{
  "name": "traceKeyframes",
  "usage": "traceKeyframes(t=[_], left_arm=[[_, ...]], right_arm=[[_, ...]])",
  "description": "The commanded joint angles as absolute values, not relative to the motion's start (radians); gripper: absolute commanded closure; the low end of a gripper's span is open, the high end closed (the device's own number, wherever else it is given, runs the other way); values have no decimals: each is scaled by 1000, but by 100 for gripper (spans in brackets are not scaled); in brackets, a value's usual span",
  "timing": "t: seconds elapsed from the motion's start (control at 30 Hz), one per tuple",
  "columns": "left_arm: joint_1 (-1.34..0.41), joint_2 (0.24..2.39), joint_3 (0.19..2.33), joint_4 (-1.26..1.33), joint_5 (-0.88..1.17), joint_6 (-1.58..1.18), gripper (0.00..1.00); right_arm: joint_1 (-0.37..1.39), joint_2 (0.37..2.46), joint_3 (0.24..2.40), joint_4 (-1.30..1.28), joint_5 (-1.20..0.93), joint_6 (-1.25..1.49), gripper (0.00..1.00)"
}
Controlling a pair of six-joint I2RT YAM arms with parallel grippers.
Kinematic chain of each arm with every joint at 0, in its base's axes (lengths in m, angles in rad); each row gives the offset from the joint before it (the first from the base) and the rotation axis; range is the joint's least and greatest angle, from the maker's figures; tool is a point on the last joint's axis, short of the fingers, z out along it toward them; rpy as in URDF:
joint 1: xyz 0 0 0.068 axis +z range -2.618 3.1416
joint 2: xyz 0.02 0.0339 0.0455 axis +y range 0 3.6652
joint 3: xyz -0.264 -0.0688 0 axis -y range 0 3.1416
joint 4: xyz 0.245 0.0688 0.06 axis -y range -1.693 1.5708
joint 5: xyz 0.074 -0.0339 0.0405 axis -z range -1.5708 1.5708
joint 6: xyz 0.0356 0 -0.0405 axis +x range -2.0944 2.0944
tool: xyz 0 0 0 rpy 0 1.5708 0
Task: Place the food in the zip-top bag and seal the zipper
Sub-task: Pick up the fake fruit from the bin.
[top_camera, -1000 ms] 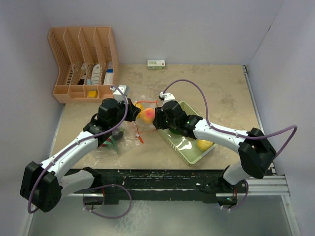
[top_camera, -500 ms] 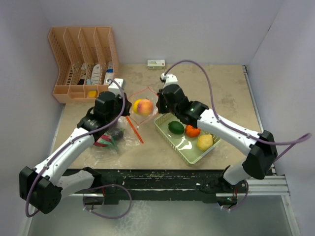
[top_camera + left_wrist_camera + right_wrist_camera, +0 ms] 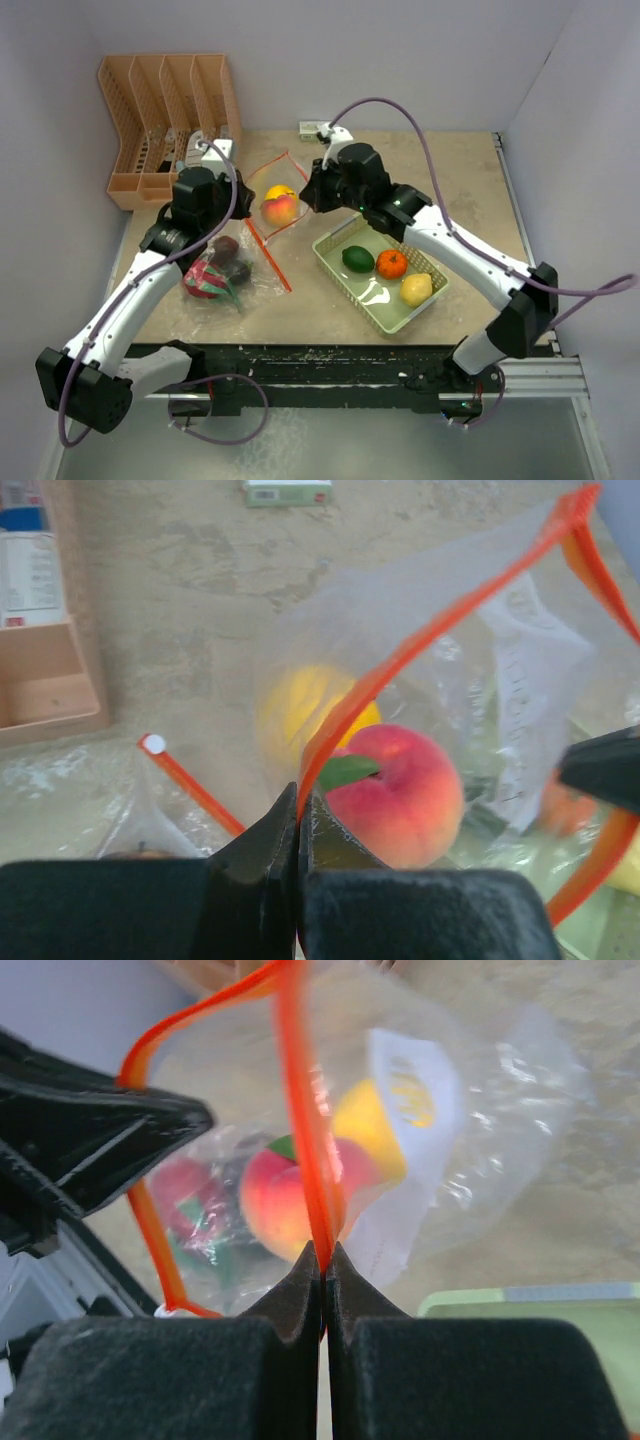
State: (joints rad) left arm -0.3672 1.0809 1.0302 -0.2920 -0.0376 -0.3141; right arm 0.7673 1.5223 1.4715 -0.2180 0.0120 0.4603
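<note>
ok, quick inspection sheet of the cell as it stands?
Surface: beige table, mottled, no spill seen.
Job's things: zip-top bag held up, mouth open; peach and yellow fruit inside; red piece and dark piece in another bag on the table. Green tray holds three more pieces.
Clutter: orange organizer; small box by the back wall.
Grippers: left gripper and right gripper both shut on the zipper.
Cables: purple cables arch over both arms.
Surroundings: pale walls; nothing else seen.
</note>
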Motion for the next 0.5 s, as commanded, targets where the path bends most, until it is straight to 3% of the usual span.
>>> traceKeyframes(t=[0.0, 0.13, 0.3, 0.47], left_arm=[[-376, 1168, 1080, -241, 135, -332, 100], [-383, 1166, 1025, -227, 35, -311, 100], [-383, 1192, 1023, -299, 15, -300, 100], [-381, 1113, 1007, -437, -177, -275, 100]], right_arm=[[804, 1630, 1564, -249, -152, 385, 100], [835, 1513, 1443, -51, -271, 433, 100], [832, 1592, 1516, -233, -37, 418, 100], [808, 1625, 1509, -366, 270, 471, 100]])
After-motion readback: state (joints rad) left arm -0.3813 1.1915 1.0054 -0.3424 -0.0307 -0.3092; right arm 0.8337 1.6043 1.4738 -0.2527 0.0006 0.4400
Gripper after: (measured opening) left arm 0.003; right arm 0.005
